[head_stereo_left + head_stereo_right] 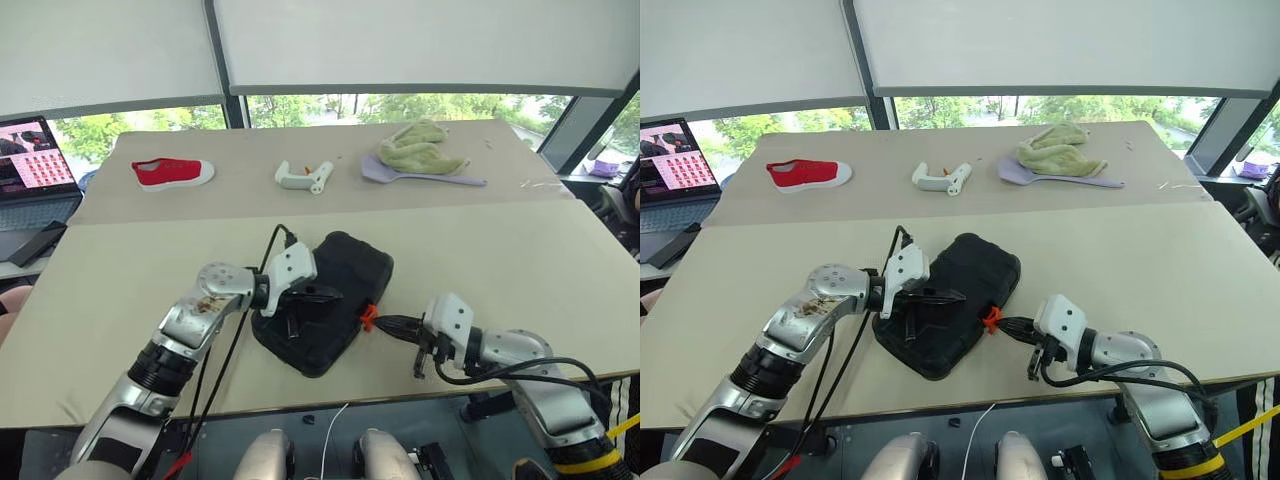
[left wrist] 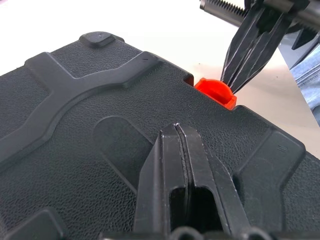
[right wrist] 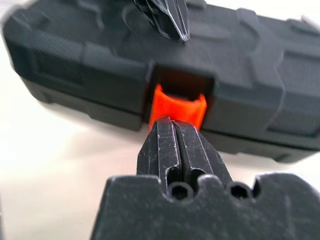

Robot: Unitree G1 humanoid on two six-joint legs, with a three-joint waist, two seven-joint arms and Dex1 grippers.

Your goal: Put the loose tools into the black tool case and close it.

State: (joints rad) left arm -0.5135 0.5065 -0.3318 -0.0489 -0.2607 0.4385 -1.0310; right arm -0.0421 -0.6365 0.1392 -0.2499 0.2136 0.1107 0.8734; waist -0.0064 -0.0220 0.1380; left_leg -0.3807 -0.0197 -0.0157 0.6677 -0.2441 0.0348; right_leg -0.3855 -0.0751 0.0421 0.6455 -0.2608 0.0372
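Observation:
The black tool case [image 1: 355,265] lies with its lid up near the table's front edge, its small orange latch [image 1: 368,317] on the side facing my right arm. My left gripper [image 1: 335,294] is shut, and its tips [image 2: 176,131] rest on the textured lid. My right gripper [image 1: 382,324] is also shut, with its tips [image 3: 174,125] right against the orange latch [image 3: 177,106]. In the left wrist view, the right gripper [image 2: 239,77] points at the latch [image 2: 215,92]. The loose tools are out of view.
Across the far half of the table lie a red shoe [image 1: 172,172], a white plastic part [image 1: 303,177], a green cloth [image 1: 420,148] and a purple scoop [image 1: 425,178]. A laptop [image 1: 35,160] stands off the table's left side. The case sits close to the front edge.

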